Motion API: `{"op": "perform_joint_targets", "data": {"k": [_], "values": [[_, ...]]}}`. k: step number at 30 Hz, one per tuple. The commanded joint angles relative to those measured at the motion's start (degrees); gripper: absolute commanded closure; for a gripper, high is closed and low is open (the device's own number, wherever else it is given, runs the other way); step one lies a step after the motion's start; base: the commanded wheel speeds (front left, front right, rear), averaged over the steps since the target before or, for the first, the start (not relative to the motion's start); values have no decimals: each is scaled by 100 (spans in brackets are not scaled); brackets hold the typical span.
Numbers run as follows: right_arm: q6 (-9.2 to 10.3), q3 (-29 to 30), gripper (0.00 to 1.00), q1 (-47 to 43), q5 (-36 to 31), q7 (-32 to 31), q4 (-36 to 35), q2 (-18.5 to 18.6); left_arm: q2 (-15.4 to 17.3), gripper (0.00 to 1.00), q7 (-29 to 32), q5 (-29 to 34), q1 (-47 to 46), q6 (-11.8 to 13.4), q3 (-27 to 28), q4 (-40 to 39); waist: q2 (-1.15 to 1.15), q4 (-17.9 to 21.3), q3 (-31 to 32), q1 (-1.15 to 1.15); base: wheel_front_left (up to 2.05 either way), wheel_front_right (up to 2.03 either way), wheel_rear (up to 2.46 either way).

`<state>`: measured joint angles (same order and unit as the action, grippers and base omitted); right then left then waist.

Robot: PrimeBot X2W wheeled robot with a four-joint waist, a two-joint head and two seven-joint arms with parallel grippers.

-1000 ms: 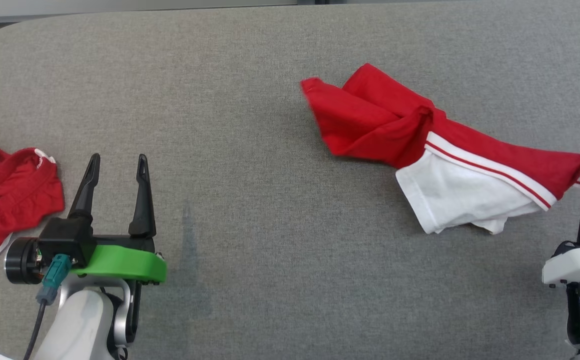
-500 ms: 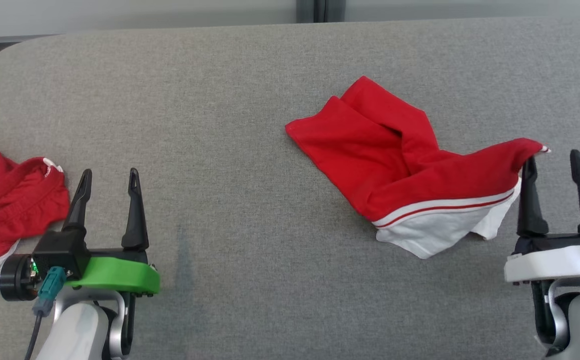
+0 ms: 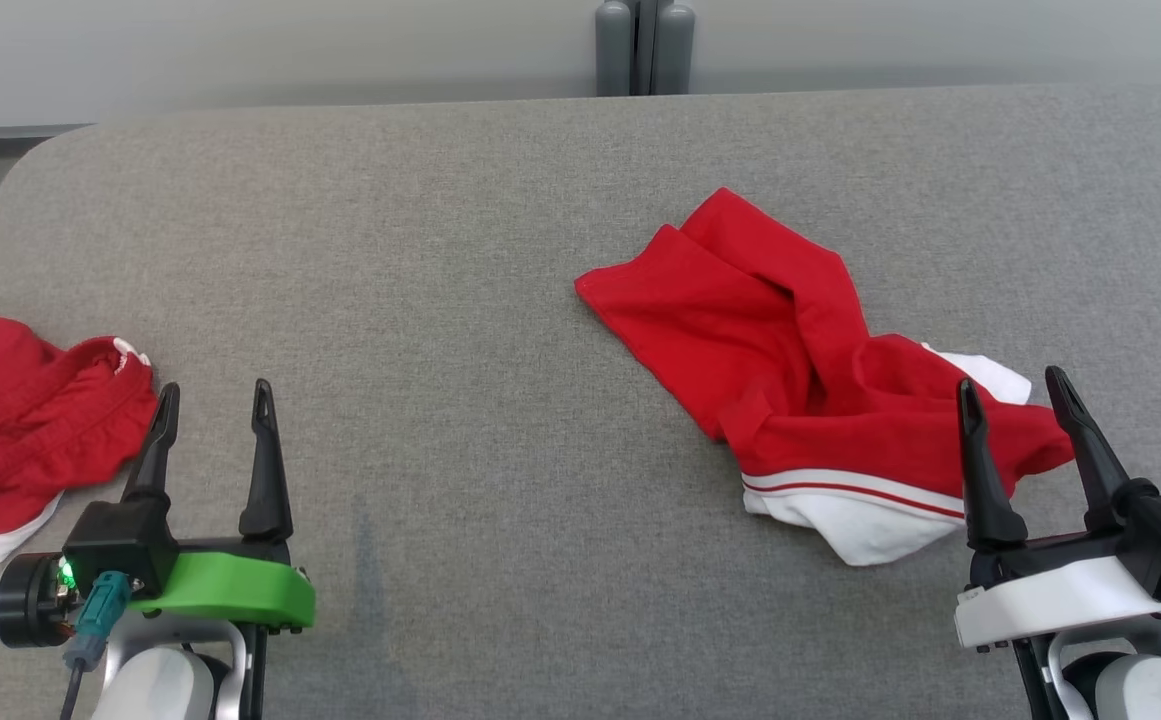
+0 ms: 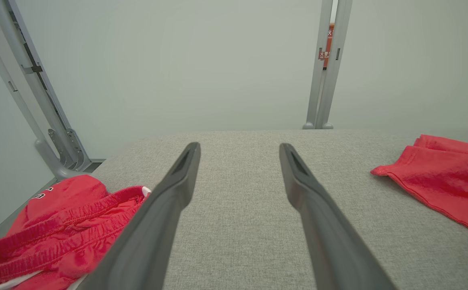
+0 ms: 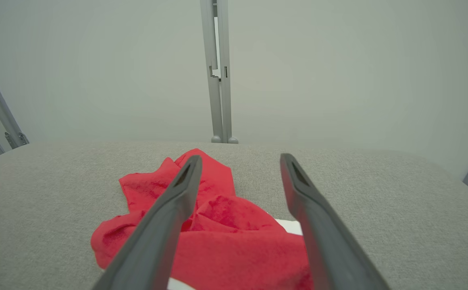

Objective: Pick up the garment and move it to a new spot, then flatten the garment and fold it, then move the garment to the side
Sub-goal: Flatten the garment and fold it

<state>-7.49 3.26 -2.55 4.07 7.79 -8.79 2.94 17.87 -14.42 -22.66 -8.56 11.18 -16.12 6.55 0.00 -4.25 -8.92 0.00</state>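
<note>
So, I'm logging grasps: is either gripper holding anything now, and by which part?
Nothing is held. Both the left gripper and right gripper are open; the garment lies on the table.

The left gripper (image 3: 217, 386) hovers near the front-left corner of the desk (image 3: 460, 300) — two dark fingers (image 3: 265, 460) spread wide, pointing away from the robot, a green bracket (image 3: 230, 590) at its wrist. The right gripper (image 3: 1009, 378), near the front-right corner, is spread just as wide — its wrist bracket (image 3: 1060, 600) white.

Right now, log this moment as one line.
garment: crumpled on table, unheld | left gripper: jaws open, empty | right gripper: jaws open over garment
</note>
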Motion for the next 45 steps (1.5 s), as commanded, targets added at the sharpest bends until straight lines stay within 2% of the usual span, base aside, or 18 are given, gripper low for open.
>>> {"op": "perform_joint_targets", "data": {"k": [1,17,21,28,33,38,45], "values": [[0,0,0,-85,53,-8,-4,5,50,0,19,-33,98,58,13,-25,0,0,20,0,0,0,0],[0,-17,0,-11,103,-58,11,0,105,0,82,-47,77,101,-60,-159,0,15,-33,0,0,0,0],[0,-2,0,48,83,-55,-48,0,105,0,38,74,-189,44,-116,-280,0,2,-144,0,0,0,0],[0,-131,0,331,21,-54,-194,3,-74,0,305,306,-1449,-510,-686,-257,0,192,-671,0,0,0,0],[0,-194,0,523,51,10,-207,1,-372,0,755,383,-2408,-963,-1164,190,0,493,-1011,0,0,0,0],[0,-271,0,673,140,145,-110,0,-667,0,1247,290,-3103,-1430,-1590,1094,0,830,-1276,0,0,0,0],[0,-362,0,804,235,281,52,-1,-872,0,1641,234,-3777,-1707,-1902,2598,0,1128,-1528,0,0,0,0]]}}
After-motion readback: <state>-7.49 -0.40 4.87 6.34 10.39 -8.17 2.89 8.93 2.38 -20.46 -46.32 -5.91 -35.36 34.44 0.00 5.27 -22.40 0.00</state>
